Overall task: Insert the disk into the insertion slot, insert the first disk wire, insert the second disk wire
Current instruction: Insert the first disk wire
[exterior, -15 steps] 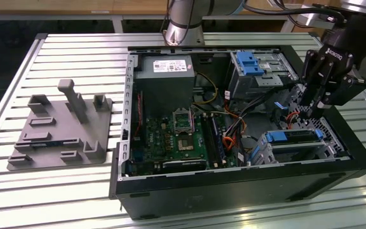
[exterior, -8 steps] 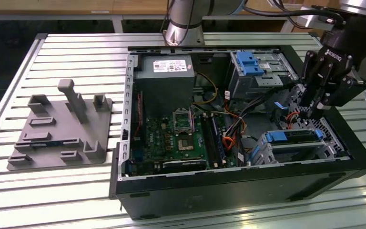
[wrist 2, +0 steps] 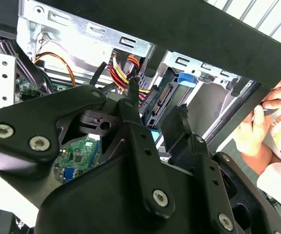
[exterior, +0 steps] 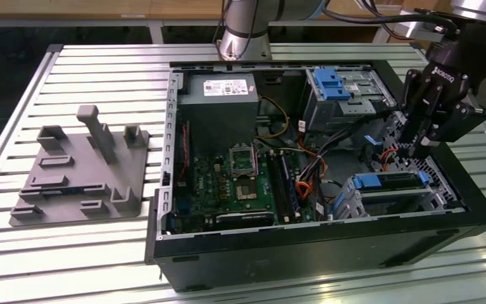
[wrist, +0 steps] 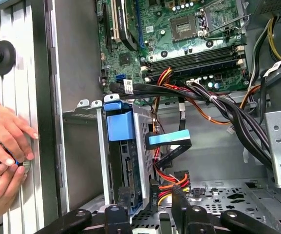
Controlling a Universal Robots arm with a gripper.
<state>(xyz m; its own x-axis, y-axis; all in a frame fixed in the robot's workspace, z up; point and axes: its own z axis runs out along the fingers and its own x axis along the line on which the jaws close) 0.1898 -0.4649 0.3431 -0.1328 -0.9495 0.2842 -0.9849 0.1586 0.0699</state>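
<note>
Fixture plate (exterior: 74, 171), grey, at the exterior view's left, idle on the slatted table (exterior: 99, 253); open computer case (exterior: 311, 247) at centre, side panel off for access; disk (exterior: 391, 180) seated in the insertion slot (exterior: 404, 201), connector end facing the loose wires (wrist: 172, 183); gripper (exterior: 414, 151) hanging just above them, fingers parted and grasping nothing, apparently addressing the first wire.

The gripper (exterior: 412, 152) is positioned inside the open computer case (exterior: 311, 252) on the table (exterior: 74, 253), near the disk (exterior: 391, 182), which is seated in the insertion slot (exterior: 412, 201).
</note>
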